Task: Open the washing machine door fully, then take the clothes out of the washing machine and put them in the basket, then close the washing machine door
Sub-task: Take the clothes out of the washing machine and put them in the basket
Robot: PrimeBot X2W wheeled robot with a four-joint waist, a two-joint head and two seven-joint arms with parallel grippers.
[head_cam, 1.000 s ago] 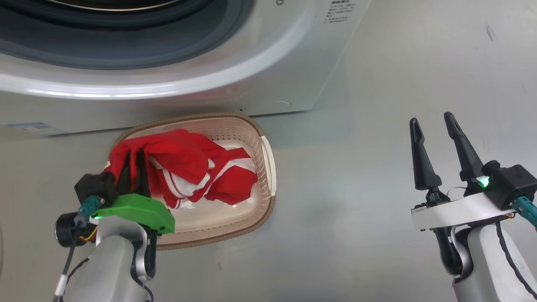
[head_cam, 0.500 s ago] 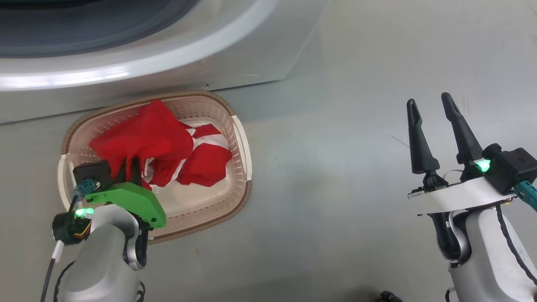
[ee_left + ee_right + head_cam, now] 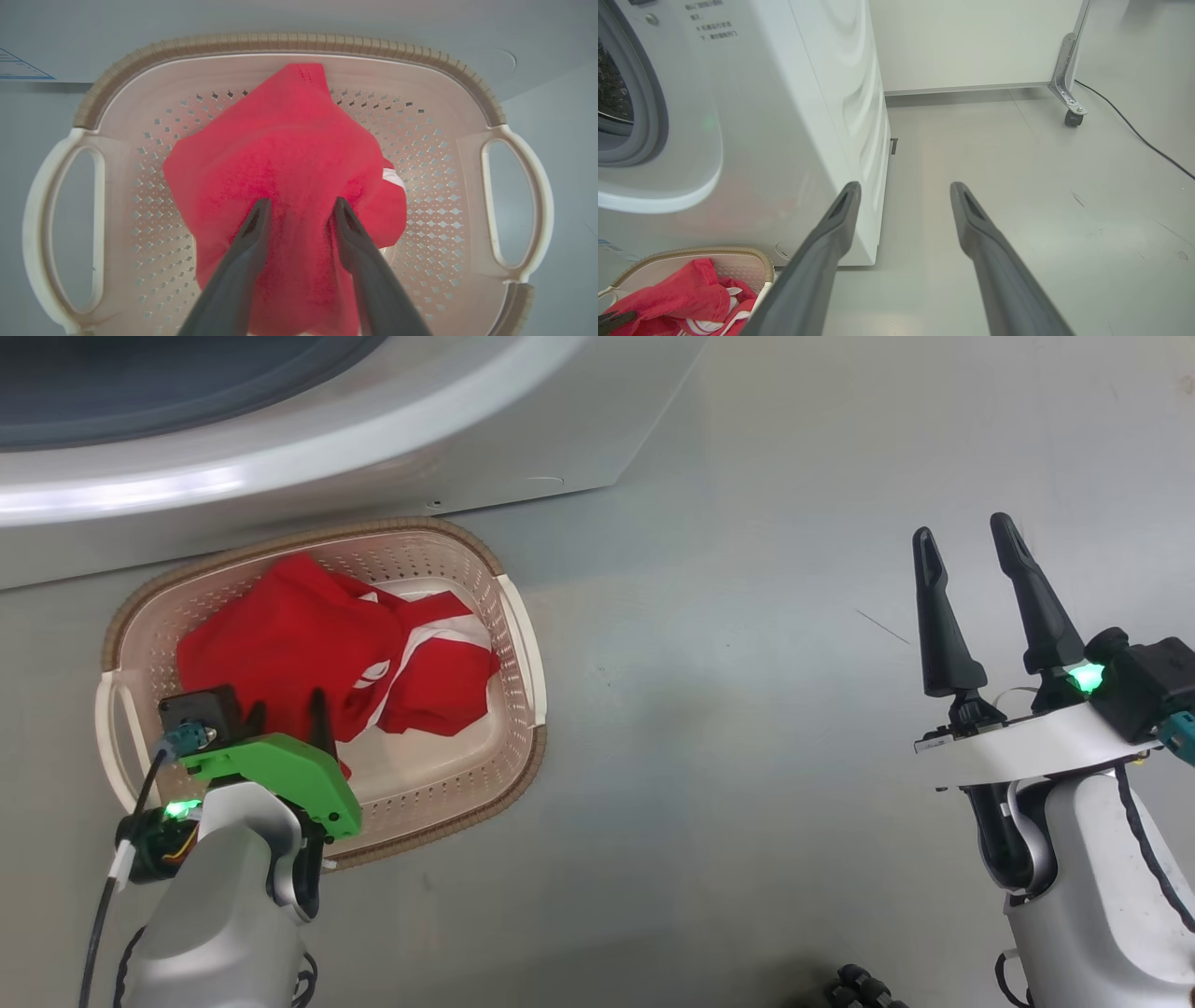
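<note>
The floor (image 3: pixel 747 709) is grey, smooth and a little shiny, with a few thin dark scratches at the right of the head view. The washing machine (image 3: pixel 579 439) stands on it across the upper left of the frame. The basket (image 3: pixel 425 565) sits on the floor at the left, close below the machine's lower edge; whether they touch I cannot tell. In the right wrist view, a white panel (image 3: pixel 971 42) at the top stands on a small caster (image 3: pixel 1073 119), and a black cable (image 3: pixel 1141 140) lies on the floor at the upper right.

Your robot's forearms (image 3: pixel 215 905) are pale grey with black cables (image 3: pixel 98 933). The left gripper (image 3: pixel 286 705) has a green wrist housing (image 3: pixel 280 779), the right gripper (image 3: pixel 963 527) a white one; both carry long dark fingers (image 3: pixel 943 625) and green lights (image 3: pixel 1086 678).
</note>
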